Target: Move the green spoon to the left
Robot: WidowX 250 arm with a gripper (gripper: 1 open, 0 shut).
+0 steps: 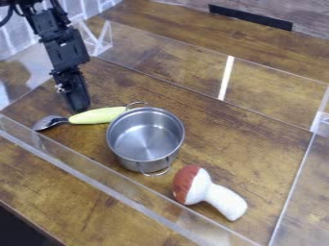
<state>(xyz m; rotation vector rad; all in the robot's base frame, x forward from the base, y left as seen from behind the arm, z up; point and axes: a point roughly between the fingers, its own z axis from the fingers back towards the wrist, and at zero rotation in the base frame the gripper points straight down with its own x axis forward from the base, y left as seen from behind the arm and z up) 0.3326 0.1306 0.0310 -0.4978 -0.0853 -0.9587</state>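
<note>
While we look down at the wooden worktop [244, 43], the steel pot [144, 137] sits upright near centre w/ nothing inside; we see only bare shiny metal at its bottom. Just left of the pot lies the green spoon [92, 115], flat on the wood, handle end touching or nearly touching the pot rim, silver bowl pointing left toward the front edge. Our hand [77, 100] hangs just behind the spoon, tilted down, fingers clenched together and gripping nothing; whether its tip touches the wood we can't tell. A mushroom toy [203, 191] lies on its side front-right of the pot, apart from it. Clear acrylic walls [90, 178] fence the area.
</note>
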